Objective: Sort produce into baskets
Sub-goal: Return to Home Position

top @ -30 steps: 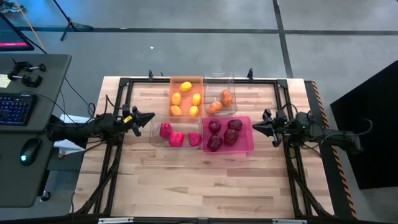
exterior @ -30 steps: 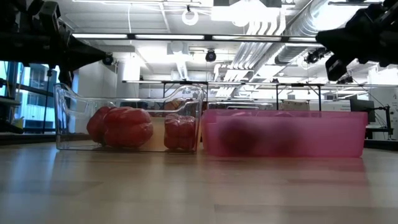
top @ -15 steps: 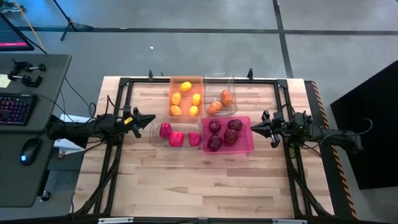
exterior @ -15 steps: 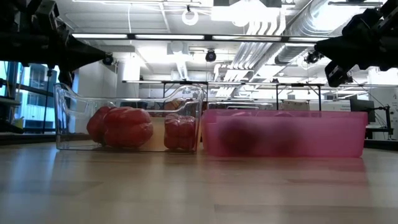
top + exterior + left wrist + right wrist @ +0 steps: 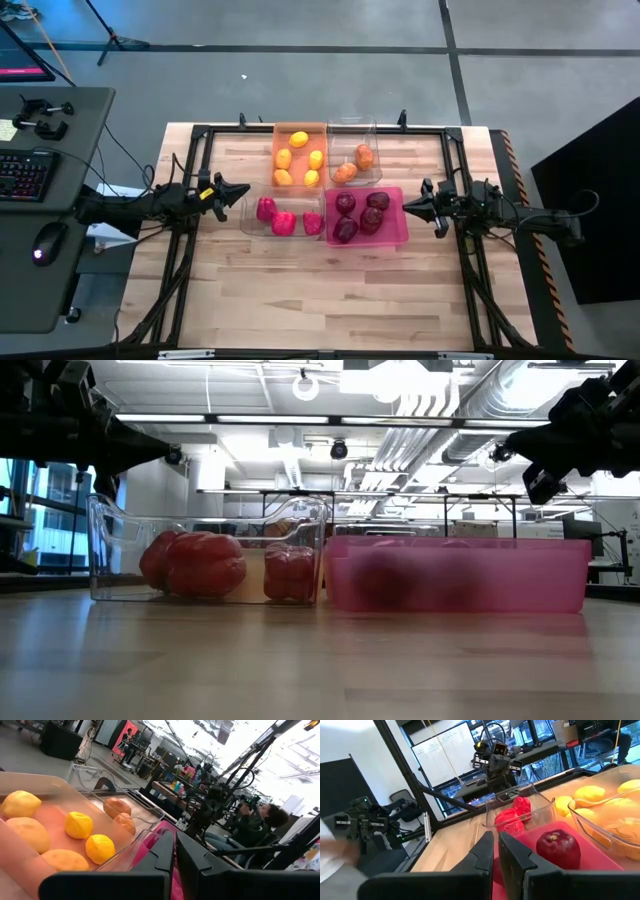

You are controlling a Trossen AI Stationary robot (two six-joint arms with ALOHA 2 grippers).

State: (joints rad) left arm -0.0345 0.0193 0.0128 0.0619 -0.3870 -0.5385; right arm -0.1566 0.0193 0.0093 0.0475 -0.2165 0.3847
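Found the left hand raised above the pale wooden tabletop, fingers drawn together to a thin slit, gripping nothing. Found the right hand raised likewise, fingers closed to the same thin slit, empty. Noted both hands pointing inward at each other, with all four bins between them.

Logged just ahead of the left hand's tips a clear colourless rectangular plastic bin containing three bright red pepper-like pieces. Logged just ahead of the right hand's tips a magenta pink rectangular plastic bin containing four dark maroon round pieces, set side by side against the pepper bin. Placed beyond the pepper bin, farther from the left hand, a translucent orange rectangular plastic bin holding five yellow lemon-like pieces. Placed next to it, on the side nearer the right hand, a second clear colourless bin holding orange round pieces, two as far as could be counted.

Checked the low view: both hands above the level of the bin rims, touching neither bin nor produce. Checked the right wrist view: one maroon piece, stem up, close ahead of that hand. Spotted a seated person in the room beyond the tabletop in the left wrist view.
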